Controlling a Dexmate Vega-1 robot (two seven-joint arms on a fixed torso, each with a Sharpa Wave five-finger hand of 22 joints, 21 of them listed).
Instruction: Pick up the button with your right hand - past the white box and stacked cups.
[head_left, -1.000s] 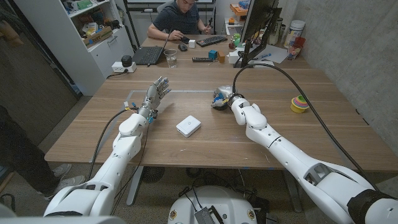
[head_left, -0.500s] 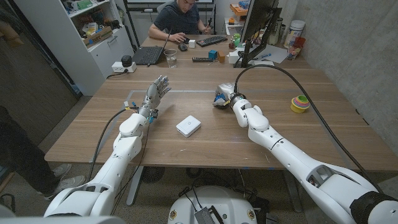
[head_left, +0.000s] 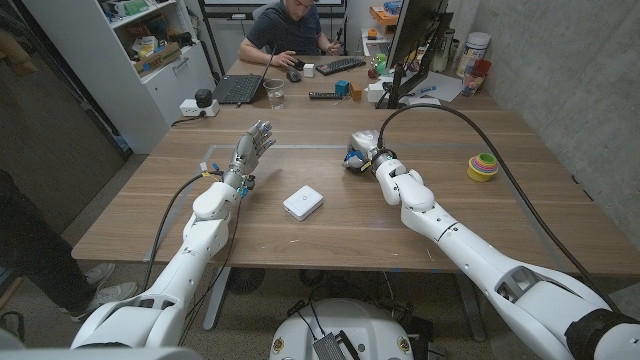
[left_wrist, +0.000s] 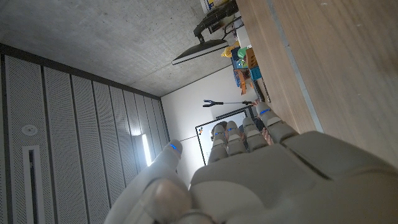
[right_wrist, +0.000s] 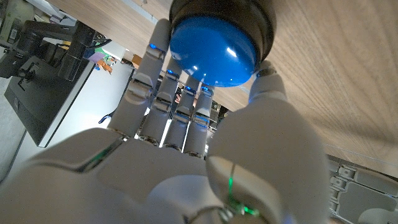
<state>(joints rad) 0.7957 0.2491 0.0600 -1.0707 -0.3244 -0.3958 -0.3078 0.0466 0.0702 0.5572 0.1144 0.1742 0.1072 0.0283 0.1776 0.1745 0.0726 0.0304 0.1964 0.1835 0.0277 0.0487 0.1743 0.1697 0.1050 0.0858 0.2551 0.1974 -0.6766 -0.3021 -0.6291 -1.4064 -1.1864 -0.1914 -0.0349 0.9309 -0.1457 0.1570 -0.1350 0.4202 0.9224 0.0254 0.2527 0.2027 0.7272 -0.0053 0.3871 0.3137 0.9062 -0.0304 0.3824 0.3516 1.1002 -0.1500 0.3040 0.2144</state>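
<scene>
Button (right_wrist: 214, 46) just above centre of the head view, on or just off the counter (head_left: 330, 235), past the white box (head_left: 302, 203), with the right hand (head_left: 362, 155) upon it; stacked cups (head_left: 482, 167) far off at the right edge of the counter. Seen close in the right wrist view: glossy blue dome seated in a dark round rim, near the top of the frame. Probably rigid plastic, light, and slick on the dome, so best taken by the dark rim from opposite sides rather than by the curved top. Right fingers (right_wrist: 163, 93) a little apart, curving round one side of the rim, thumb coming up against the other side; apparently touching, but whether truly pinched cannot be told, nor whether it is still down on the wood or lifted. Left hand (head_left: 252, 150) raised at upper left of the head view, fingers apart and reaching up, holding nothing.
</scene>
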